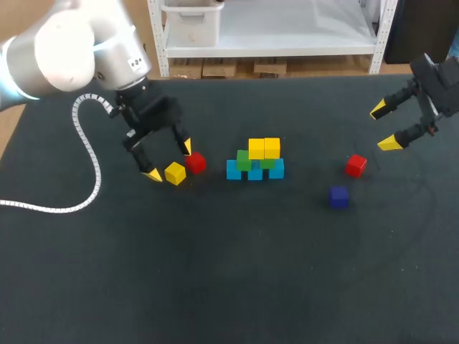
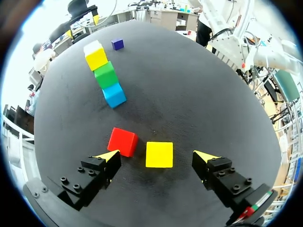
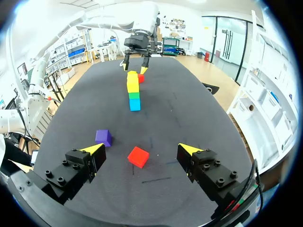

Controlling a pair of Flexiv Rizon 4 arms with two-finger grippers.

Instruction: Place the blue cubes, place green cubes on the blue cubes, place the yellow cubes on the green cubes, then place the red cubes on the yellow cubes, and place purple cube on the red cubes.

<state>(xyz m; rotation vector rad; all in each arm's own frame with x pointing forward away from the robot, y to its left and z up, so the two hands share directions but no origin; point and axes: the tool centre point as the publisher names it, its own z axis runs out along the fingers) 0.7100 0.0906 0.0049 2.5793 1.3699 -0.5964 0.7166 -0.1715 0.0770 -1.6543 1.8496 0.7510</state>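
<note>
Clearly, the loose yellow cube [image 2: 159, 154] is found on the worktop [image 2: 189, 94] between the spread fingers [image 2: 102, 166] of the left tool [image 1: 169, 161], touched by neither, so the tool is released; a red cube [image 2: 122, 141] lies just beside one of them, the stack [image 2: 105, 75] well ahead.

Wide black table [image 1: 229, 287], matte top.

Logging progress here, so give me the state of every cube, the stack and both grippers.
left gripper: open, empty.
right gripper: open, empty.
stack: blue, green, yellow layers up; no red.
yellow cube: loose on table, between left gripper's fingers, not gripped.
left red cube: loose on table.
right red cube: loose on table.
purple cube: loose on table.
</note>
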